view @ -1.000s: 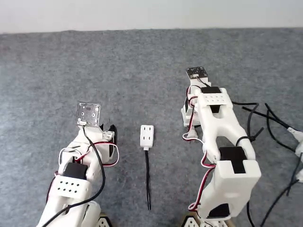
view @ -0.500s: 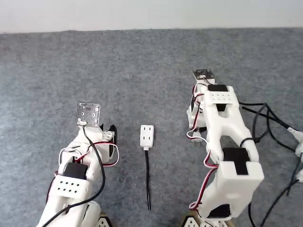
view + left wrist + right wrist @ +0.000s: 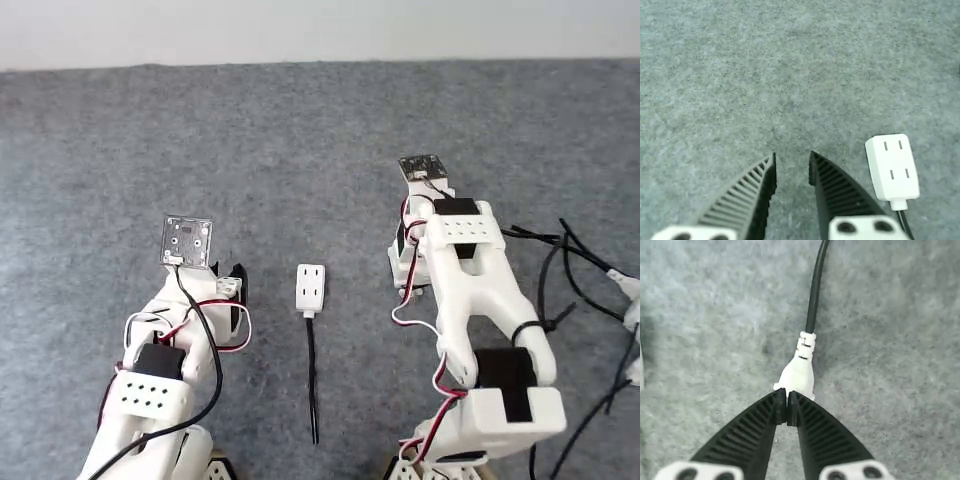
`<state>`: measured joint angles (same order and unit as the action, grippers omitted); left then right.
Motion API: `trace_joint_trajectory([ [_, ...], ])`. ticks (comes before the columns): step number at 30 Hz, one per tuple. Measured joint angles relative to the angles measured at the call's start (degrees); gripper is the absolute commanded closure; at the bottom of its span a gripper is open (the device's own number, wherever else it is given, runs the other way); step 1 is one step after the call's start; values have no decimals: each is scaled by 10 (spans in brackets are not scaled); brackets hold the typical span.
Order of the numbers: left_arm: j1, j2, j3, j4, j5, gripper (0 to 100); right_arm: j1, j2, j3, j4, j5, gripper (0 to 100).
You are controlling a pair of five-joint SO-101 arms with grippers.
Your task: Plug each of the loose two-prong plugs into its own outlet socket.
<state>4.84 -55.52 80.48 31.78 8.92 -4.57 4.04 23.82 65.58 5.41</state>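
My left hand [image 3: 791,162] hangs low over the grey surface [image 3: 740,60], fingers a little apart with nothing between them. Just beside it, to its right, the white outlet block [image 3: 892,167] lies slots up, and its black cord [image 3: 311,375] trails back toward me. Further right, my right hand [image 3: 787,401] is pinched together on nothing, just over the end of a white plug [image 3: 800,371]. The plug's black lead [image 3: 816,285] runs away across the surface.

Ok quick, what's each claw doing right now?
Left claw: open, empty, beside the outlet.
Right claw: shut, empty, just over the plug.
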Motion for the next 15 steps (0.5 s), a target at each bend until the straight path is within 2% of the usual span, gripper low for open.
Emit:
trace_joint_trajectory([
  [5,0,0,0,0,0,895,29,33,-1,-20,1,990],
  [15,0,0,0,0,0,895,38,68,-39,-15,17,990],
])
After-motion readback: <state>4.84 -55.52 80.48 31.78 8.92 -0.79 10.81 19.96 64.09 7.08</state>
